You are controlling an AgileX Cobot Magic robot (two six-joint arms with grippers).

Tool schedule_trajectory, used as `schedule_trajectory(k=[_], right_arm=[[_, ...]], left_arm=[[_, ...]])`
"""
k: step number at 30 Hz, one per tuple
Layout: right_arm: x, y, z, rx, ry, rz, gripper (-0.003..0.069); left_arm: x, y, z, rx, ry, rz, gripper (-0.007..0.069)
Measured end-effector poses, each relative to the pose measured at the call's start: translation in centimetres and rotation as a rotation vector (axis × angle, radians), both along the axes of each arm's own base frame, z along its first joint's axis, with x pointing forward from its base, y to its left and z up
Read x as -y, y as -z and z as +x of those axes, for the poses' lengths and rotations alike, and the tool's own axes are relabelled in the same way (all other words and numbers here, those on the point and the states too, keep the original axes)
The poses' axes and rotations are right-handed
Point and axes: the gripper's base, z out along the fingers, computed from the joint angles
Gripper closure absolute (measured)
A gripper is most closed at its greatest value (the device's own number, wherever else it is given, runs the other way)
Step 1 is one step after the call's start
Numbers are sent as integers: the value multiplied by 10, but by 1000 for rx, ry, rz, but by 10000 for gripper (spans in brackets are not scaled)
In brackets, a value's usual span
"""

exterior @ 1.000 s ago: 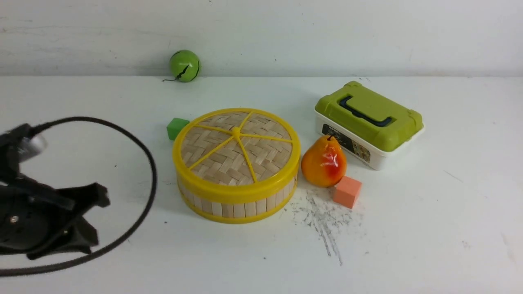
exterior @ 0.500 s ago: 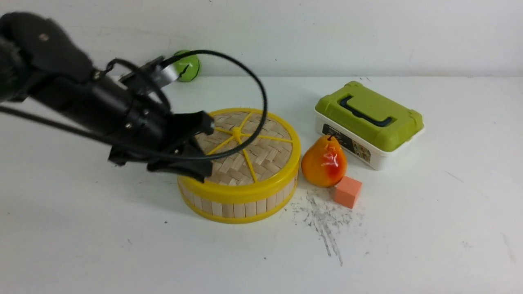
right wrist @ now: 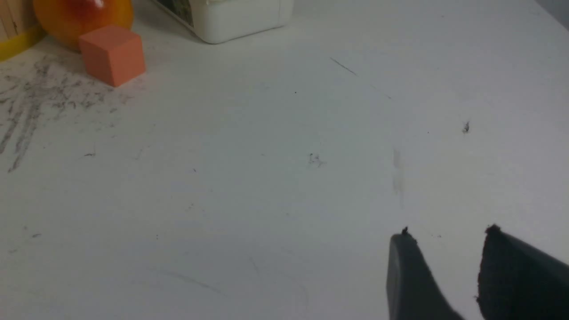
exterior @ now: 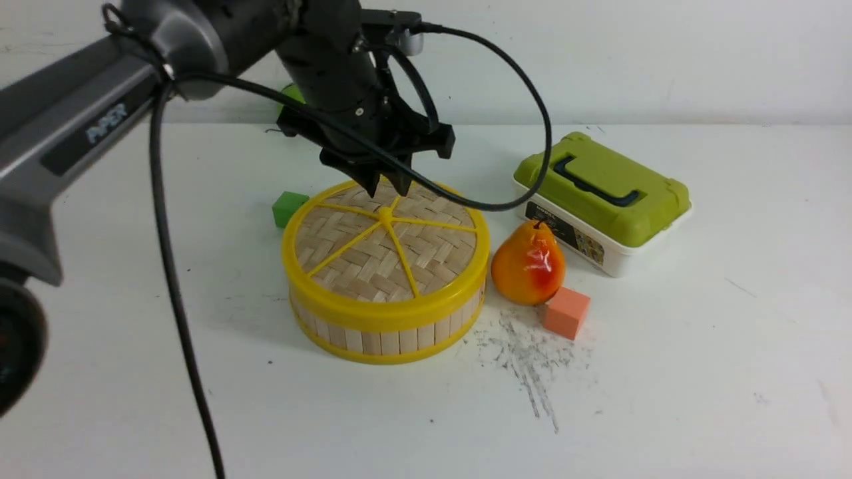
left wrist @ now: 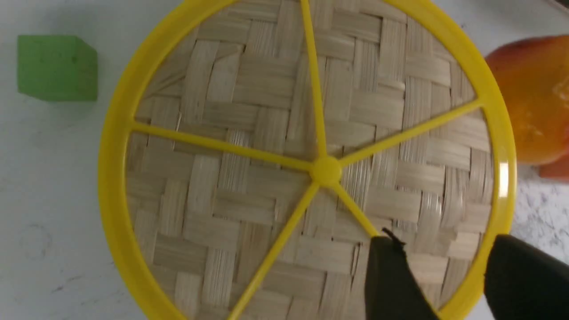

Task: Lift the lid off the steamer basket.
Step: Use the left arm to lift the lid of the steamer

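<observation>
Just above far rim of lid (exterior: 386,246), seated on steamer basket (exterior: 386,339): left pincer (exterior: 387,189), parted, empty; right pincer (right wrist: 446,231) parted over worktop (right wrist: 266,178).

Setting: robot test lab. Plain white bench (exterior: 699,372) against a bare white wall (exterior: 599,53), surface scuffed with grey marks (exterior: 526,359). Unrelated props laid out: steamer basket (exterior: 386,336), pear (exterior: 528,263), green cube (exterior: 289,207), orange cube (exterior: 566,312), lidded box (exterior: 602,199). Black-and-grey arm (exterior: 80,126) marked PiPER, loose cable (exterior: 170,266) trailing, reaches over them.
</observation>
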Motion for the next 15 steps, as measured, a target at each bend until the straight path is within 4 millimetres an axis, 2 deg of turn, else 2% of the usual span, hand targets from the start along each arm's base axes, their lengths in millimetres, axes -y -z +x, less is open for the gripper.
schedule_trajectory(k=[2, 6, 15], right_arm=[[0, 0, 0, 0, 0, 0, 419], [0, 0, 0, 0, 0, 0, 419], [0, 0, 0, 0, 0, 0, 419]], left_arm=[[3, 6, 7, 1, -13, -3, 240], [6, 20, 15, -4, -19, 21, 193], [7, 47, 30, 15, -23, 85, 213]])
